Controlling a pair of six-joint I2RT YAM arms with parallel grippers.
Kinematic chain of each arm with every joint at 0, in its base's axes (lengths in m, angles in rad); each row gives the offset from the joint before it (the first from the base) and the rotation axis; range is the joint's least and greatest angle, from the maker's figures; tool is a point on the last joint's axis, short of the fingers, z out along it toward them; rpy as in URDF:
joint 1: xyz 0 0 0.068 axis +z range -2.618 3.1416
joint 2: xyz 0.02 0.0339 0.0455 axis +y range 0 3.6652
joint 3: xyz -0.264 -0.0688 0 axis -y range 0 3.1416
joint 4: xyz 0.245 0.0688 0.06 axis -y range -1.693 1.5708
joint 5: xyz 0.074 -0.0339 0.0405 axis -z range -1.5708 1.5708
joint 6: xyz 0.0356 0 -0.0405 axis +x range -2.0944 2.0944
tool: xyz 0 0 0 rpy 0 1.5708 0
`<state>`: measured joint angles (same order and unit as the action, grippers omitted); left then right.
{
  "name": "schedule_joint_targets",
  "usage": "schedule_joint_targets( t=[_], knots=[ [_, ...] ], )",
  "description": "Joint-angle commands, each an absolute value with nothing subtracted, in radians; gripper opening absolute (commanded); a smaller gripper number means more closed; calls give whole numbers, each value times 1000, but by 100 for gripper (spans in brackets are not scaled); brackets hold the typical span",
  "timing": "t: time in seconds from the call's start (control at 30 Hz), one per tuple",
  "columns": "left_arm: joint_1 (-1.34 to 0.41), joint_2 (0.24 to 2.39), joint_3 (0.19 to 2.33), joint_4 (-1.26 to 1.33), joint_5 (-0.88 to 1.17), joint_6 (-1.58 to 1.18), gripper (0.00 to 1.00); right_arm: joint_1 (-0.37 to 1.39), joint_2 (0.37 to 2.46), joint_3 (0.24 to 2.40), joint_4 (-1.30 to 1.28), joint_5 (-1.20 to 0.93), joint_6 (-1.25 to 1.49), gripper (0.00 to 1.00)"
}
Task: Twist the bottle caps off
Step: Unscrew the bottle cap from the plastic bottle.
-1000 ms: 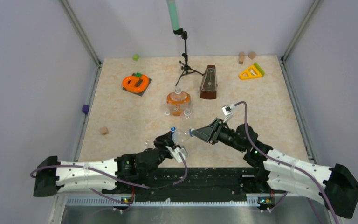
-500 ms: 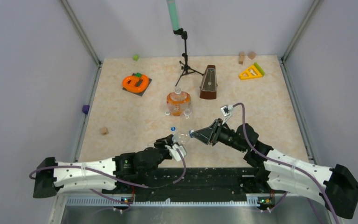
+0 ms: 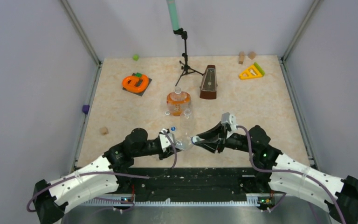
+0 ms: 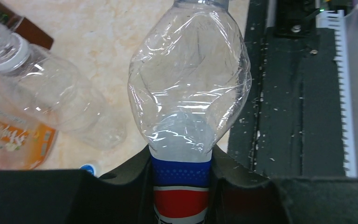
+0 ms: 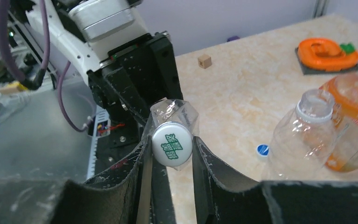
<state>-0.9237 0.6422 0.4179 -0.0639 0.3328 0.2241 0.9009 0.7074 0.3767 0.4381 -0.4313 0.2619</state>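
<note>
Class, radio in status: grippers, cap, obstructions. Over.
Left gripper shut on blue-label bottle. Right gripper shut on its white cap. Uncapped clear bottle close alongside.

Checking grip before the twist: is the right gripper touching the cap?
Touching. Right wrist view shows the right gripper closed on the cap, both fingers against its rim.

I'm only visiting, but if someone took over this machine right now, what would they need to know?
Left end effector: shut on the blue-label bottle.
Right end effector: shut on its white cap, still on the neck.
Plain clear bottle stands uncapped beside the orange bottle; a blue cap lies on the table.
Left: twist this white cap off; the orange bottle's top is hard to judge.
</note>
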Motion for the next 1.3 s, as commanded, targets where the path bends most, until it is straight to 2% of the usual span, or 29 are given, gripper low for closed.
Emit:
schedule_joint_targets(
  t=[0.0, 0.2, 0.3, 0.5, 0.63, 0.7, 0.83, 0.9, 1.0, 1.27],
  knots=[
    [-885, 699, 492, -75, 544, 141, 0, 901, 640, 413, 404, -579, -89, 0],
    [-869, 695, 525, -101, 621, 128, 0, 901, 636, 492, 147, -730, -501, 0],
    [-867, 687, 530, -91, 650, 127, 0, 902, 639, 492, 114, -772, -652, 0],
    [-865, 684, 522, -91, 631, 137, 0, 901, 669, 504, 117, -712, -729, 0],
    [-866, 668, 501, -72, 498, 150, 0, 902, 686, 474, 214, -651, -641, 1],
    [-865, 657, 487, -57, 469, 163, 0, 901, 686, 445, 274, -624, -598, 9],
    [-866, 655, 470, -43, 449, 185, 0, 902, 680, 384, 405, -555, -504, 39],
    [-867, 670, 479, -47, 450, 203, 0, 903, 675, 360, 464, -532, -484, 49],
    [-867, 703, 517, -106, 449, 229, 0, 902, 664, 350, 499, -495, -470, 54],
    [-868, 682, 503, -104, 298, 230, 0, 902, 616, 321, 513, -426, -380, 58]
  ],
)
